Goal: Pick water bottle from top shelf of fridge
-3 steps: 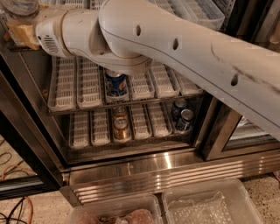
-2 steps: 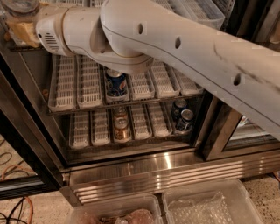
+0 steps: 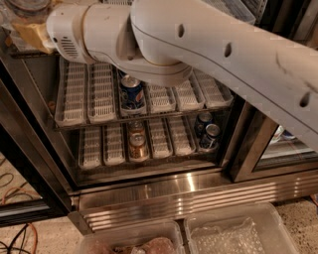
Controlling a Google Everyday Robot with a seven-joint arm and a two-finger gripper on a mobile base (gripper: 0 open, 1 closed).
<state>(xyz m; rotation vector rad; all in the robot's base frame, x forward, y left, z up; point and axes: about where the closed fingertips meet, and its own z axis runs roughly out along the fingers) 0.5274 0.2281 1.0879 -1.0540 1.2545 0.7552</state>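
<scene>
While the gripper (image 3: 29,31) sits at the upper-left corner, well up and left of the Pepsi can (image 3: 131,92), its state cannot be told. Only a tan part shows past the white wrist.

- Bottle (image 3: 24,6): a clear rounded shape at the top edge, just above the gripper and further up-left of the Pepsi can. It is probably the bottle, though no label shows. Whether it is held cannot be told.
- Arm (image 3: 223,54): white, crossing above and to the right of the Pepsi can and hiding most of what lies above it.
- Top shelf (image 3: 241,10): white lanes, with one corner showing up and right of the Pepsi can.
- Progress, as a judgement: the gripper is at shelf height beside the likely bottle. The grasp is unconfirmed, and lifting the bottle out of the fridge (image 3: 248,149) is not yet done.
- Rack (image 3: 74,94): white lanes, carrying the Pepsi can.
- Gold cans (image 3: 137,144): on the rack directly below the Pepsi can.
- Dark cans (image 3: 208,134): on the same lower rack, below and right of the Pepsi can.
- Steel base (image 3: 198,196): ribbed, further below the Pepsi can.
- Bins (image 3: 233,230): two clear plastic ones, lowest of all below the Pepsi can.
- Floor (image 3: 304,213): speckled.
- Cables (image 3: 22,237): on the ground far down-left of the Pepsi can.
</scene>
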